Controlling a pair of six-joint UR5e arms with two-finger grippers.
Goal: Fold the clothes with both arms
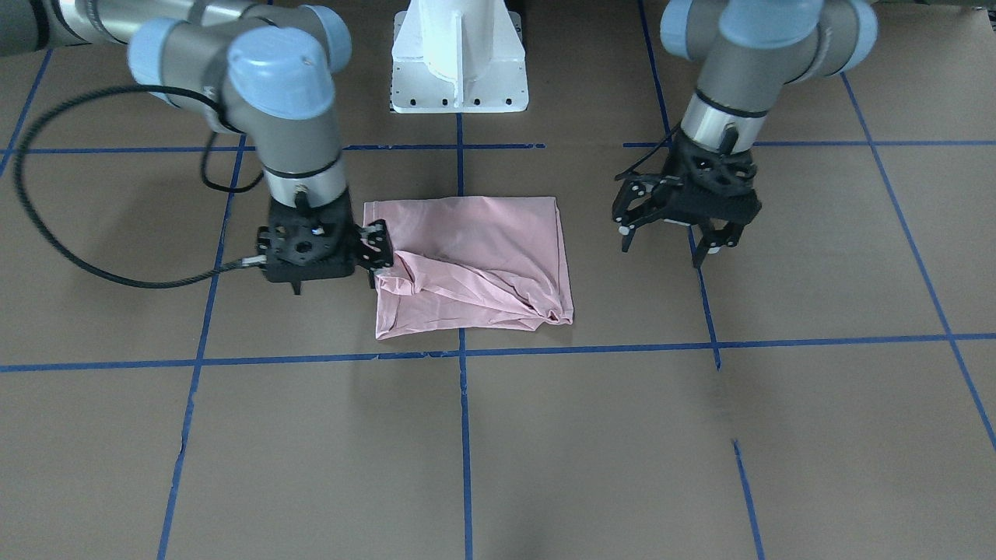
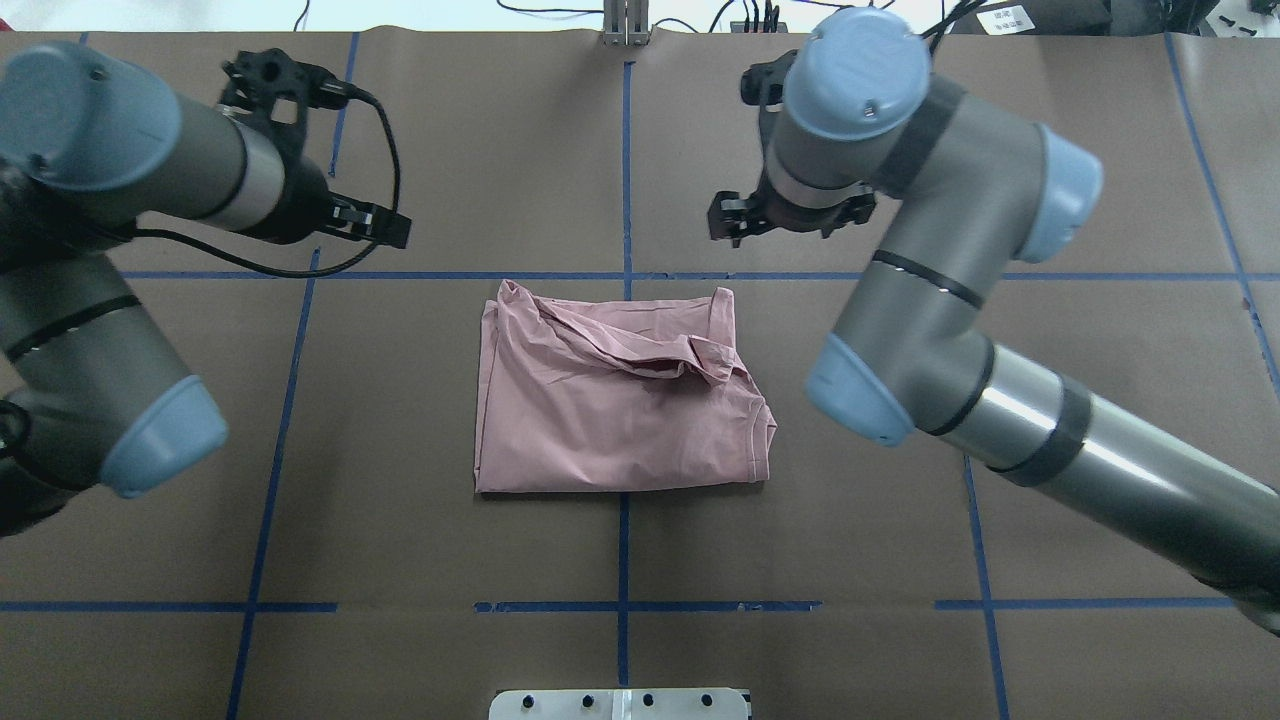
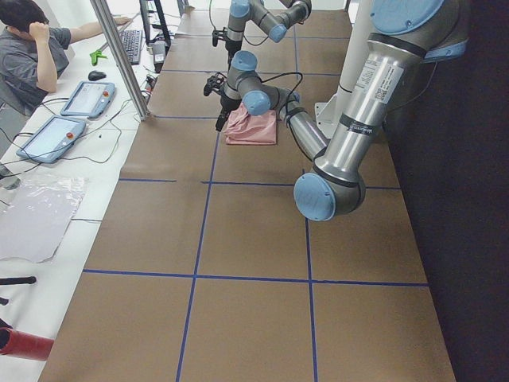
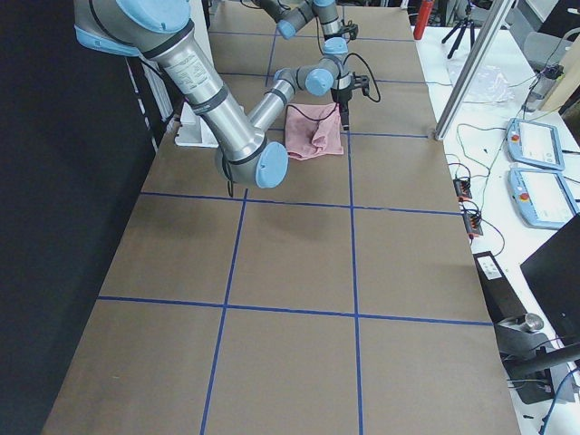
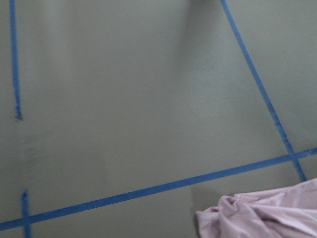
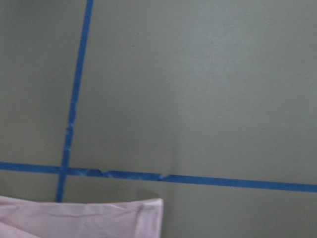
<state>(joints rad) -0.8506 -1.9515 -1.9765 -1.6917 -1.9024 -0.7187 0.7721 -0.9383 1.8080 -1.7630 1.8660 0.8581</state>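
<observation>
The pale pink T-shirt (image 1: 475, 257) lies folded into a rough rectangle at the table's middle (image 2: 610, 400). A rumpled fold runs along its far side, and its print is hidden. My right gripper (image 1: 334, 280) hangs open just off the shirt's far right corner and holds nothing; it also shows in the overhead view (image 2: 770, 222). My left gripper (image 1: 663, 253) is open and empty above bare table, well to the shirt's left (image 2: 365, 220). The left wrist view shows a bunched shirt corner (image 5: 267, 213). The right wrist view shows a flat hemmed corner (image 6: 84, 218).
The white pedestal base (image 1: 459, 70) stands at the robot's edge of the table. Blue tape lines (image 2: 624, 170) cross the brown table cover. In the exterior left view an operator (image 3: 28, 56) sits by a side table with tablets (image 3: 49, 138).
</observation>
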